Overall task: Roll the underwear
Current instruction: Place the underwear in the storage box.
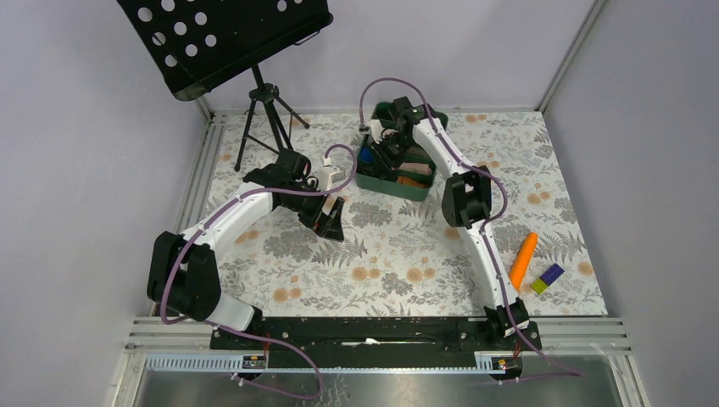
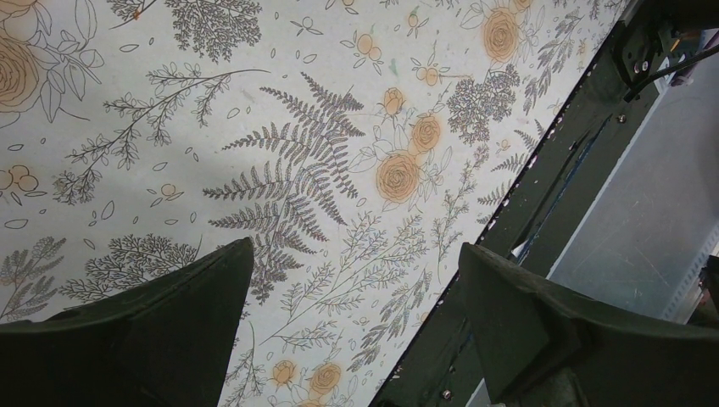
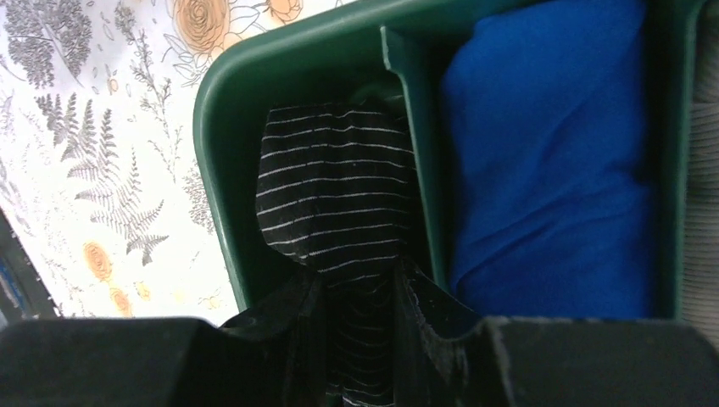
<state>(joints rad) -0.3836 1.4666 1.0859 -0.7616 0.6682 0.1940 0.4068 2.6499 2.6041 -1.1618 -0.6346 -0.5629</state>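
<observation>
The underwear (image 3: 335,182), black fabric with thin pale stripes, lies bunched in the left compartment of a green bin (image 3: 220,127). My right gripper (image 3: 360,280) is shut on its near end, and the cloth is pinched between the two dark fingers. From above, the right gripper (image 1: 392,153) reaches down into the bin (image 1: 398,186) at the back of the table, and the arm hides the underwear there. My left gripper (image 2: 356,246) hangs open over the flowered tablecloth with nothing between its fingers. It sits left of the bin (image 1: 332,222).
A blue cloth (image 3: 543,153) fills the bin's neighbouring compartment, with grey fabric (image 3: 704,170) beyond it. An orange carrot-shaped toy (image 1: 522,259) and small purple and yellow-green bricks (image 1: 547,277) lie at the right. A black music stand on a tripod (image 1: 264,110) stands back left.
</observation>
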